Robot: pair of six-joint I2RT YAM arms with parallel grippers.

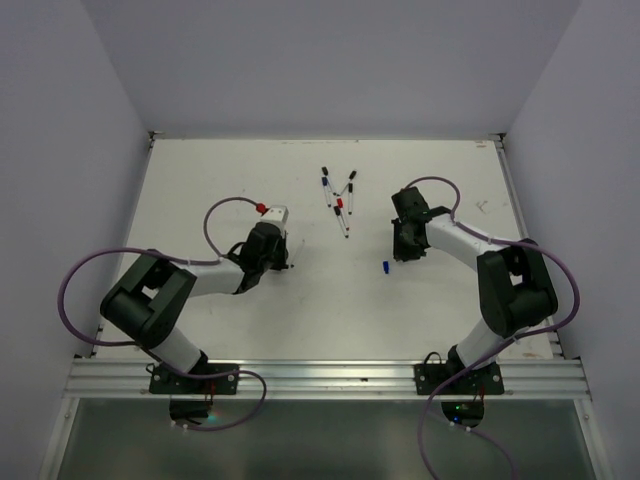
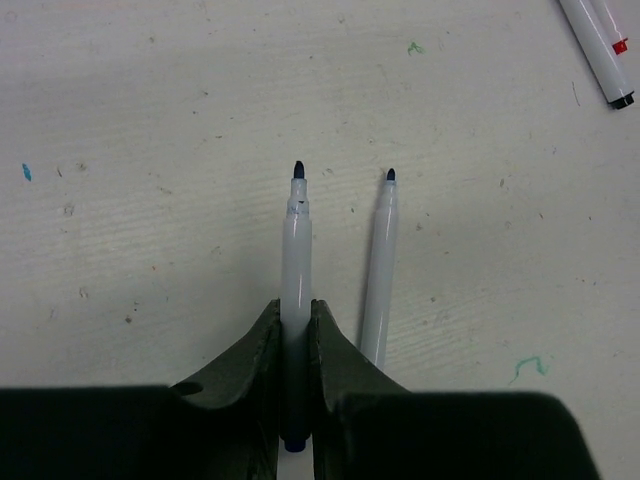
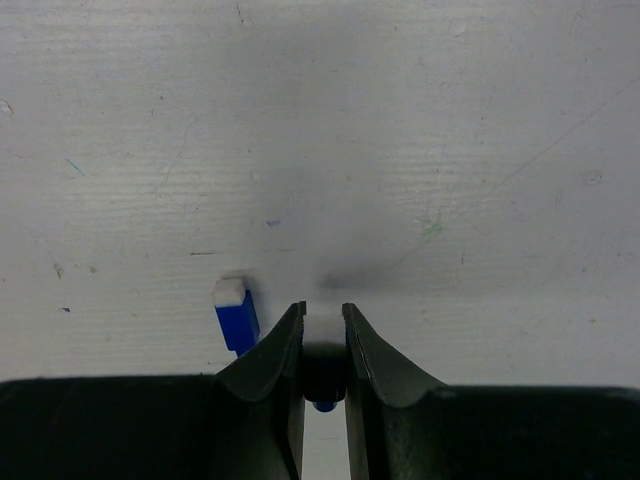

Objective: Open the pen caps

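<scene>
My left gripper (image 2: 297, 310) is shut on a thin white pen barrel (image 2: 296, 250). The barrel's dark blue tip is bare and points away from me. A second uncapped white pen (image 2: 378, 270) lies on the table just to its right. My right gripper (image 3: 323, 318) is shut on a small pen cap (image 3: 323, 335) with a pale end and a dark body. A loose blue pen cap (image 3: 236, 318) with a white end lies on the table just left of those jaws, and shows as a blue speck (image 1: 385, 267) in the top view. There the left gripper (image 1: 283, 264) and right gripper (image 1: 404, 250) hang low over the table.
Several capped pens (image 1: 340, 195) lie in a loose cluster at the middle back of the white table (image 1: 200, 190). Two of them reach into the left wrist view, one with a red cap (image 2: 619, 45) and one with a black cap (image 2: 623, 100). Grey walls enclose the table.
</scene>
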